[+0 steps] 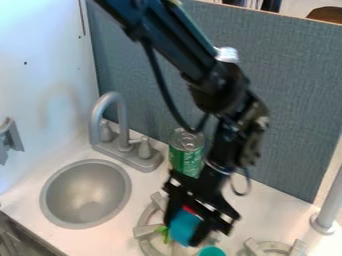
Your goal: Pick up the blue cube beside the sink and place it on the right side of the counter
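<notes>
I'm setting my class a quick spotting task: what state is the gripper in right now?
Gripper: at a blue item by the left burner; whether it is open or closed on it cannot be told.

Sink (pixel 85 195): looks like metal or metal-coloured plastic, smooth, with a soft satin sheen
Tap (pixel 121 117): grey, smooth, dull satin surface
Can (pixel 186 152): metal lid with a bright shine; printed green side, smooth
Back panel (pixel 287 100): cloth-like, matt, with a fine woven grain
Side wall (pixel 50 55): smooth white board, faintly glossy
Counter (pixel 30 197): smooth white, low sheen
Burner (pixel 145 231): grey, plastic-looking, matt
Pole (pixel 332 200): smooth grey, slight sheen
Arm (pixel 174 42): dark, smooth, partly glossy casing
Gripper (pixel 195 222): black, plastic-looking, mostly matt
Blue object (pixel 182 227): smooth, fairly matt; material unclear
Teal object (pixel 212 251): smooth, plastic-looking
</notes>
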Action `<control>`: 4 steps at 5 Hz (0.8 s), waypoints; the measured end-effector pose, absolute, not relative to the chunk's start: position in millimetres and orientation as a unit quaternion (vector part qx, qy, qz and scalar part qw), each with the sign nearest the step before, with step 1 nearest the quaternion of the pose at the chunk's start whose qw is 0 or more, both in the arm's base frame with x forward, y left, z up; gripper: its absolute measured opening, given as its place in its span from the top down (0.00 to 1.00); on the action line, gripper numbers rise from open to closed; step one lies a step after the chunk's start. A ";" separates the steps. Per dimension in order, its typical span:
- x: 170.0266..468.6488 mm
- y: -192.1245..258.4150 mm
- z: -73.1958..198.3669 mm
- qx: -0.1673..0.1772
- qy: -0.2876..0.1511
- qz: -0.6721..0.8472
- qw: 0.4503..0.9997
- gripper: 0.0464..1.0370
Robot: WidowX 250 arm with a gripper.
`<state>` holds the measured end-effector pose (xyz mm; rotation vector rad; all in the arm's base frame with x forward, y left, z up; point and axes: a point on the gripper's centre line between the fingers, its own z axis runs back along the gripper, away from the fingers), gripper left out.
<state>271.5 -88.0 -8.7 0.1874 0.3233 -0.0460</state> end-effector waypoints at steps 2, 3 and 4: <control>262.5 -159.8 -22.0 0.128 0.161 -0.067 0.976 0.36; 265.3 -183.9 -33.8 0.130 0.162 -0.082 0.975 0.36; 272.8 -196.4 -41.3 0.126 0.149 -0.082 0.977 0.36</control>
